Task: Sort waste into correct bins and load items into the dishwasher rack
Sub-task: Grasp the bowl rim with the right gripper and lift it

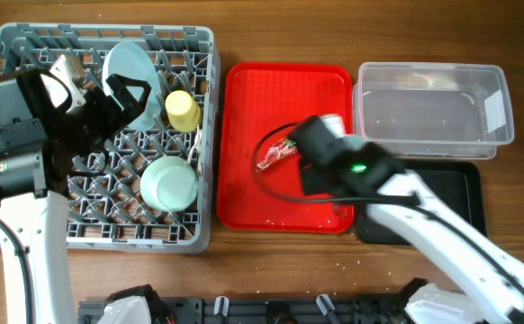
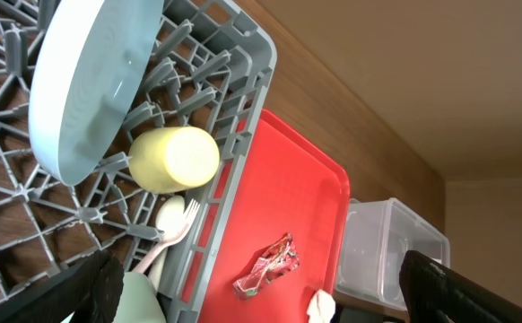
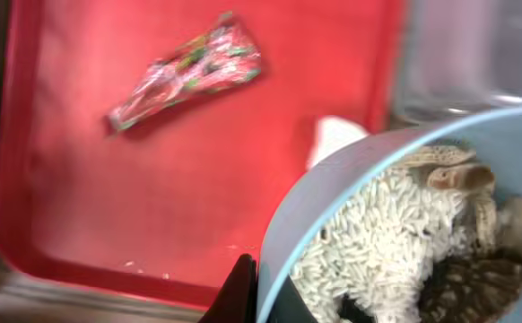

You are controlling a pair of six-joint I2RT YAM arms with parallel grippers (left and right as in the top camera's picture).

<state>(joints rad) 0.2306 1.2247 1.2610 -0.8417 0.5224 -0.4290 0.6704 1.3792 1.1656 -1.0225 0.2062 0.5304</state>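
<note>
The grey dishwasher rack (image 1: 204, 135) at the left holds a pale blue plate (image 1: 129, 67) on edge, a yellow cup (image 1: 182, 110) and an upturned mint bowl (image 1: 168, 184). A cream fork and spoon (image 2: 173, 224) lie by the rack's wall. My left gripper (image 1: 118, 106) hangs open over the rack, holding nothing. On the red tray (image 1: 244, 180) lie the red-and-white wrapper (image 1: 276, 155) and a white tissue (image 3: 333, 139). My right gripper (image 3: 259, 292) is shut on the rim of a pale blue bowl (image 3: 333, 193) holding white rice and brown food scraps (image 3: 463, 278); my arm hides this bowl in the overhead view.
The clear tub (image 1: 433, 112) stands at the back right, with the black tray (image 1: 467, 193) in front of it, partly under my right arm. Small crumbs dot the red tray near its front edge.
</note>
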